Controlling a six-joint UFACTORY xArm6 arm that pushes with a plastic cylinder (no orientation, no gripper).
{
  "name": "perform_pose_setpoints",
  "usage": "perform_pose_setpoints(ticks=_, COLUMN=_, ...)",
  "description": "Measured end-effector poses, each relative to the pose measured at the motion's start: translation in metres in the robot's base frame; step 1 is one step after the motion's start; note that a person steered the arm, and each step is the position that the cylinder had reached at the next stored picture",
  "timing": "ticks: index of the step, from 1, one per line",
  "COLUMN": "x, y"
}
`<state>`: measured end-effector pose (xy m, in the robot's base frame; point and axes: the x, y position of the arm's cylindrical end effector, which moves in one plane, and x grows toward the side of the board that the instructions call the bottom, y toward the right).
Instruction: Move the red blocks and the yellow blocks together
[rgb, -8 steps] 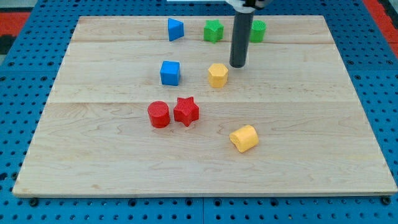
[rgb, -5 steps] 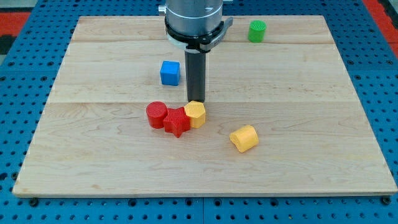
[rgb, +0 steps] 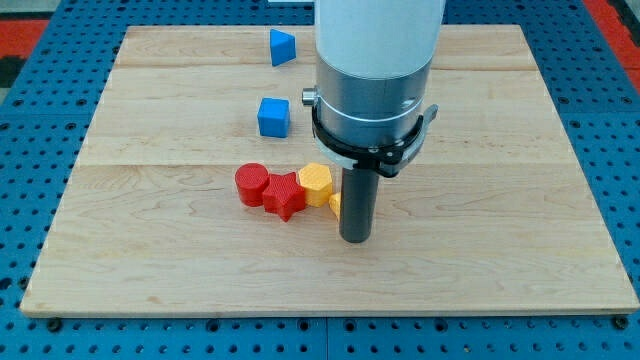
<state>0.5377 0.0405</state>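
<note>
Rested my tip (rgb: 356, 238) on the pale wooden board (rgb: 520, 200), at the end of the straight dark rod (rgb: 357, 205) under the broad white and grey arm body (rgb: 374, 70). No jaws on it and nothing held. Just to the view's left of the rod, peeking out from behind it, showed a sliver of a second yellow block (rgb: 334, 203), probably touching the rod, its shape hidden. Further left, touching in a row: yellow hexagonal block (rgb: 315, 184), red star-shaped block (rgb: 284, 195), red cylinder block (rgb: 252, 185), all slightly toward the view's top from my tip. Well apart toward the view's top sat a blue cube (rgb: 273, 116) and, near the board's far edge, a blue wedge-like block (rgb: 282, 46). Around the board lay a blue perforated table (rgb: 30, 150).
</note>
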Motion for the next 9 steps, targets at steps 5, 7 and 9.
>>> perform_pose_setpoints(ticks=5, x=-0.072, y=0.006)
perform_pose_setpoints(ticks=7, x=-0.072, y=-0.069)
perform_pose_setpoints(ticks=9, x=-0.072, y=-0.058)
